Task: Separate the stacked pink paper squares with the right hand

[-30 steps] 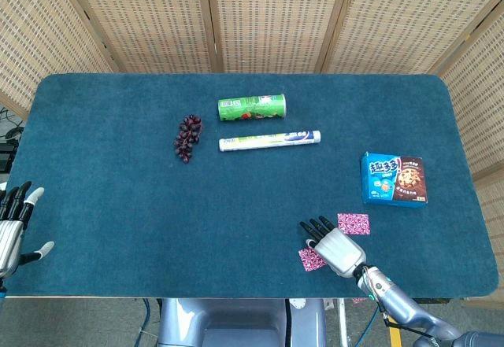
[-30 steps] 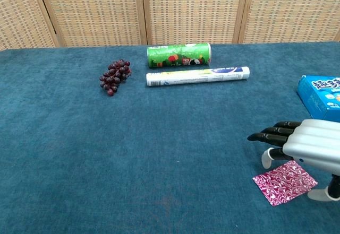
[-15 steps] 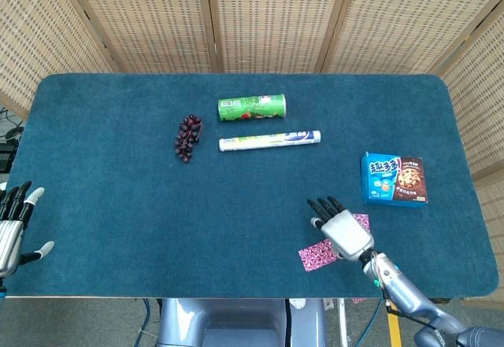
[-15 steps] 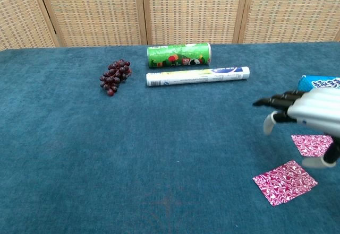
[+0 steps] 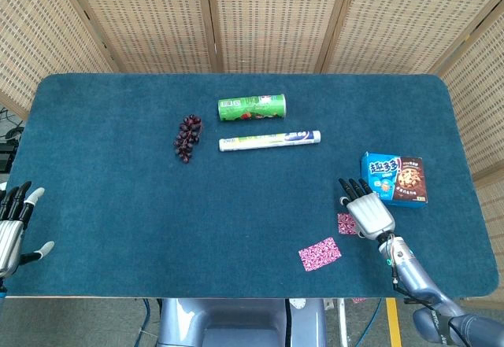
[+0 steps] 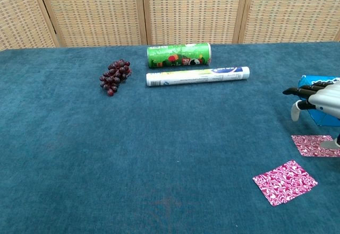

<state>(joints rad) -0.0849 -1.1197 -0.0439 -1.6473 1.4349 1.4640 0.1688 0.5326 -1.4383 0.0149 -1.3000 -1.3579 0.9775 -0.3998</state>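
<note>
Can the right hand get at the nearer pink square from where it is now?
Probably yes. The right hand hangs open above the farther pink square, and the nearer pink square lies flat close by on bare cloth with nothing on it or between them. The blue box sits behind the hand, out of the way.

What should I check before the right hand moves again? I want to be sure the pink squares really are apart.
1. Two squares visible: ok. One square lies near the table's front edge, the other square further back and to the right.
2. Gap between them: ok, bare cloth shows between the two in the chest view.
3. Right hand holding nothing: ok, its fingers are spread and nothing shows in them.
4. Hand clear of the rear square: cannot tell; in the head view it covers part of that square.
5. Cookie box untouched: cannot tell, the fingers reach close to it.
6. Left hand out of the way: ok, at the table's left edge.
</note>
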